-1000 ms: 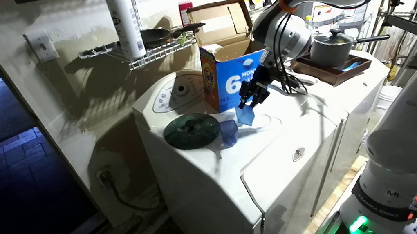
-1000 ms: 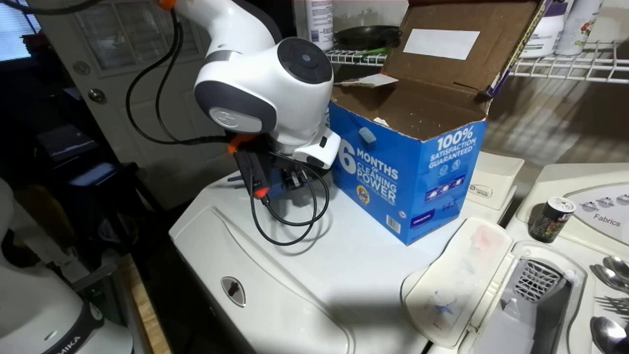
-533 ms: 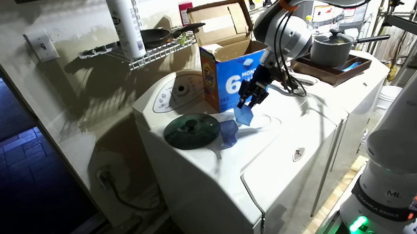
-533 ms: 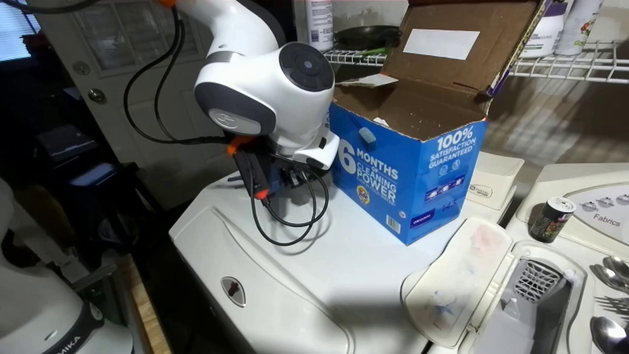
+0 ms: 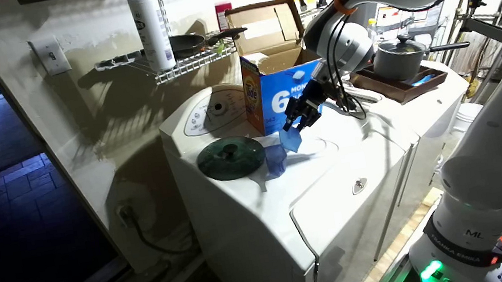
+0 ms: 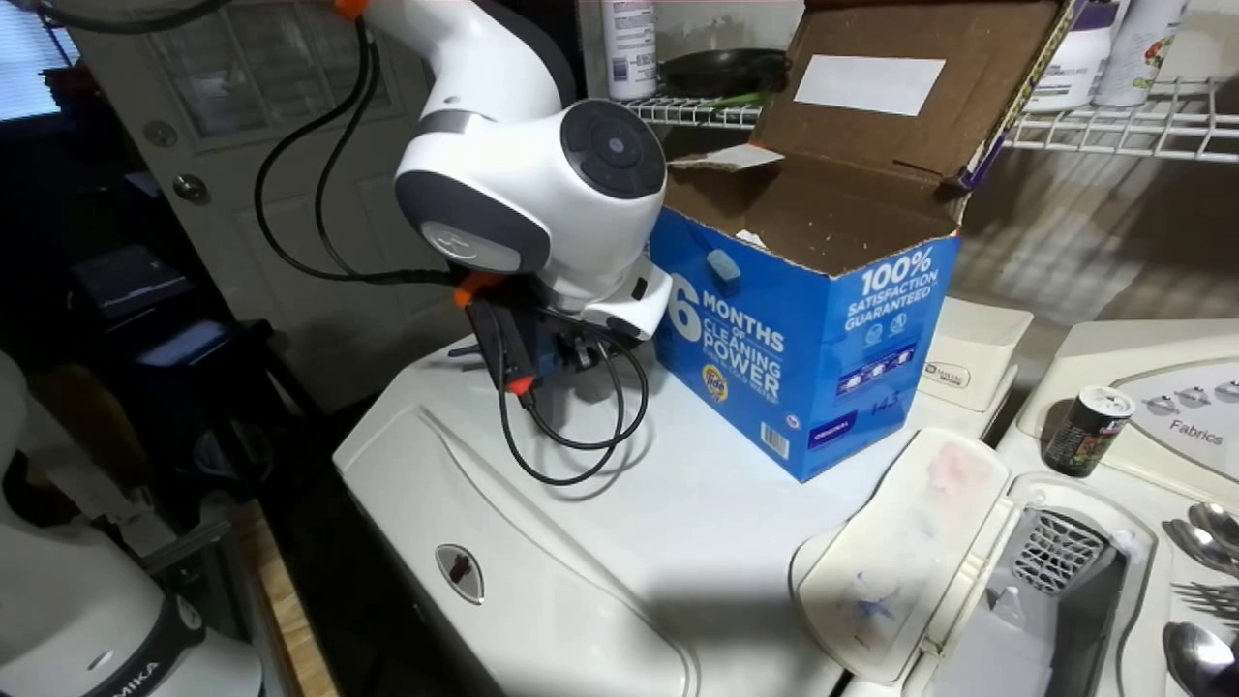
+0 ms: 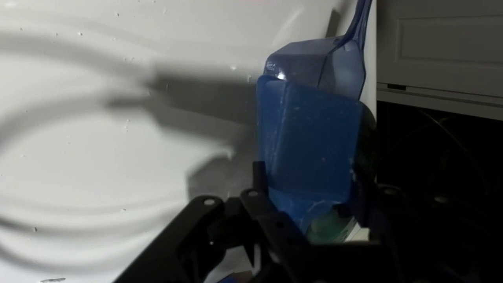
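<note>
Okay, blue cup [image 7: 310, 141] is in the gripper [image 5: 293, 127], hanging just below it over the white washer top [image 5: 315, 168]; shadow falls apart from the cup, so it looks off the surface. Probably light, hollow, see-through plastic — fairly stiff, smooth, maybe slippery, not very fragile. Tapering walls could let it slide or twist in a loose pinch; best hold is across two opposite side walls, snug, no crushing. Can't tell which end is the opening.

Gripper jaws stand part-way apart, about the cup's width, one finger per side at the end nearest the gripper — reads as a proper grip. Just past the cup from the gripper: a blue scoop [image 7: 342, 65], darker; the two overlap in view, contact unclear. Green lid [image 5: 231, 160] lies farther out, next to that scoop. Tide box [image 6: 745, 358] stands near the gripper, its top open, in both exterior views.
</note>
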